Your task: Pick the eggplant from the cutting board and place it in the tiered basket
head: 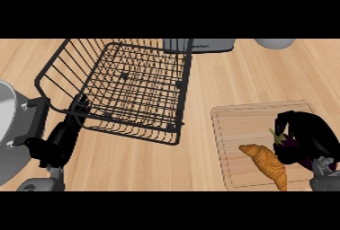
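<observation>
Nearest, at the worktop's lower left edge, the left hand [48,150] hangs dark and low beside the basket's near left corner; whether its fingers are open cannot be told, and it holds nothing visible.

At the lower right, the right hand [306,134] sits over the cutting board [232,130], fingers curled down around the eggplant [290,146]. The eggplant lies on the board's right half, its green stem end pointing left toward the board's centre, its long axis running roughly left to right under the palm. A croissant [267,164] lies just beside it, toward the board's near edge.

Farther left, the tiered basket [129,85] stands well apart from the board. Judgement: the right hand is plainly the nearer; the carry must go left and away, clearing the basket's right rim.
</observation>
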